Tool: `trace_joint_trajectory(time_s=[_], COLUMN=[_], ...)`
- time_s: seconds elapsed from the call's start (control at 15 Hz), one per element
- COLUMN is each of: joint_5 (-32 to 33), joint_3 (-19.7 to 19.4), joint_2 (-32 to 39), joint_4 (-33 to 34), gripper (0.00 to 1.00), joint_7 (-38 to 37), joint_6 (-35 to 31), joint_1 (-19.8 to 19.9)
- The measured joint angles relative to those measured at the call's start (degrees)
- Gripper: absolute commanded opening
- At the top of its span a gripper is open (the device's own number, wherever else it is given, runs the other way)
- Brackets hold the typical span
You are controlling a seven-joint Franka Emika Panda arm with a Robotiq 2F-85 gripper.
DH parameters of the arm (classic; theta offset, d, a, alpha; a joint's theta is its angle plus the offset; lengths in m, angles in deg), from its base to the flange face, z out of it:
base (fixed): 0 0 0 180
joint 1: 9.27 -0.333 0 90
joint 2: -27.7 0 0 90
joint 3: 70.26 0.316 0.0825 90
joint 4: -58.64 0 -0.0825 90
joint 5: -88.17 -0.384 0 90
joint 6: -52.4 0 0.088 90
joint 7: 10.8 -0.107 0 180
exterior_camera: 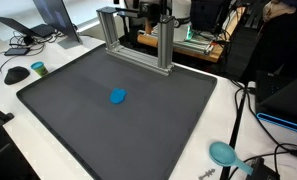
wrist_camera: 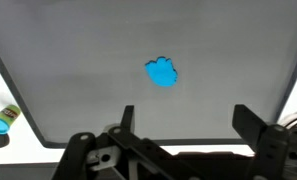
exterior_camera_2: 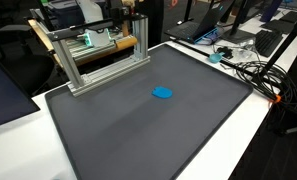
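Gripper (wrist_camera: 182, 112): seen clearly only in the wrist view, at the bottom edge. Both black fingers (wrist_camera: 125, 116) are spread as wide as they go. Nothing sits between them and nothing touches them. It is poised above the mat, not in contact with it.

Small blue object (wrist_camera: 162, 73): lobed, irregular outline, flat-looking. It lies alone on the dark grey mat (wrist_camera: 68, 60). In the wrist view it sits ahead of the fingertips, roughly in line with the gap between them and well apart from both. In both exterior views it lies near the middle of the mat, small blue object (exterior_camera: 118, 96) and (exterior_camera_2: 163, 92). It is a little toward the far side and clear of every edge. What the object is cannot be told at this resolution.

Mat: covers most of the white tabletop, (exterior_camera: 88, 140) and (exterior_camera_2: 138, 140).

Aluminium frame (exterior_camera: 138, 40): stands upright along the far edge of the mat, well apart from the blue object. It is also seen at (exterior_camera_2: 98, 55).

Off the mat:
- a teal round item (exterior_camera: 223, 152) on the white table at the near right corner in an exterior view
- cables (exterior_camera_2: 253, 70) along the table's right side in an exterior view
- a small blue-capped item (wrist_camera: 0, 122) at the left edge of the wrist view, on the white surface
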Motion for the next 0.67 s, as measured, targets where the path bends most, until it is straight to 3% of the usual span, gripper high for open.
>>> trace_joint_trajectory(time_s=[0.4,0.67], joint_5=[-1.56,-1.55], joint_3=[0.18,0.05], joint_2=[19.03,18.4], joint_4=[13.96,13.65], gripper=[1.0,1.0], joint_7=[-0.24,-0.24], joint_6=[-0.79,-0.99], joint_1=[-2.29,-2.31])
